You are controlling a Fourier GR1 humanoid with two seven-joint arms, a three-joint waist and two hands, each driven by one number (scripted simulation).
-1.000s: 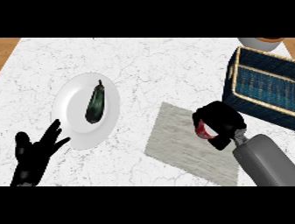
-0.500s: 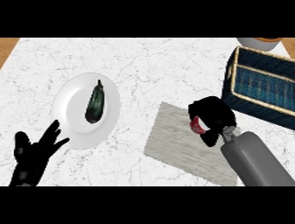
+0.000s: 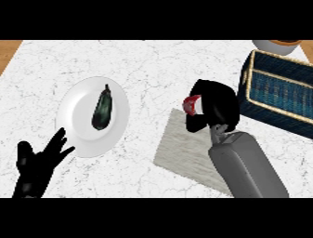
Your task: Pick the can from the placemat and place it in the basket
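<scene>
Right hand (image 3: pixel 213 109) was curled round the small red metal can (image 3: pixel 192 104), held above the grey placemat (image 3: pixel 183 151), beside the dark-blue woven basket (image 3: pixel 285 100). Rigid, light, probably slick; side grip suits. Left hand (image 3: pixel 35 165) rested open.

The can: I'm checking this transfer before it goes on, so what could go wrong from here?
The can shows only as a red end past the right hand, so it might slip from the fingers. The basket has a raised near rim that a low carry could strike.
</scene>
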